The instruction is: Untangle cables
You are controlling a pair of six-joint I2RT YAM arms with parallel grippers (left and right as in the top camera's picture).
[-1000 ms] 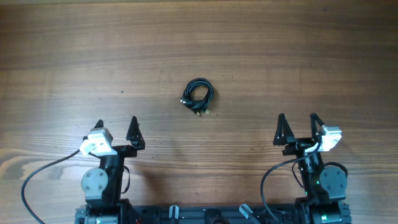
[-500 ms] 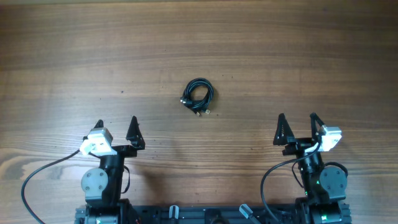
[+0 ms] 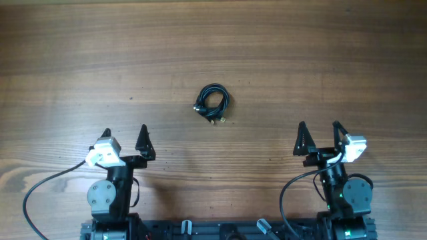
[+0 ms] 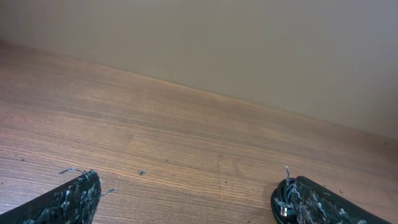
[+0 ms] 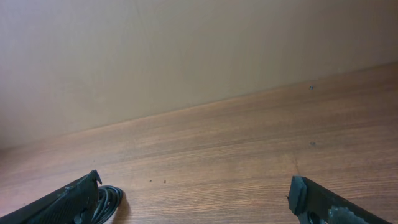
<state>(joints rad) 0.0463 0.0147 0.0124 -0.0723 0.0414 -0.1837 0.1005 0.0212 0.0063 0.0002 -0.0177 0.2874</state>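
The left gripper point(image 3: 125, 130) sits near the front edge of the table point(image 3: 213, 40) with its two black fingers spread wide apart and only bare wood between them. From its own camera the fingers point(image 4: 69, 200) poke up at the bottom corners, their tips scuffed and flecked with pale fuzz. Beyond them wood grain runs to a plain beige wall point(image 4: 249, 56).

The right gripper point(image 3: 319, 125) mirrors it on the other side, jaws equally wide and holding nothing, fingertips pointing away from the arm bases. Each gripper carries a small white block point(image 3: 105, 152) on the outer side of its fingers. Any marking on it is too small for me to read. A thicker black lead point(image 3: 47, 181) loops from the left arm toward the table's front-left corner, and a small green light point(image 3: 342, 196) glows on the right arm's base.

Out past both grippers, roughly midway between them and further up the table, lie the cables point(image 3: 212, 103). They form a small, tight black bundle of loops wound over each other. A couple of plug ends stick out on the side nearer the arms, one showing a glint of metal. The bundle is well apart from either gripper and nothing touches it. In the right wrist's view an edge of the cables peeks out just beside the left-hand finger, low in the corner.
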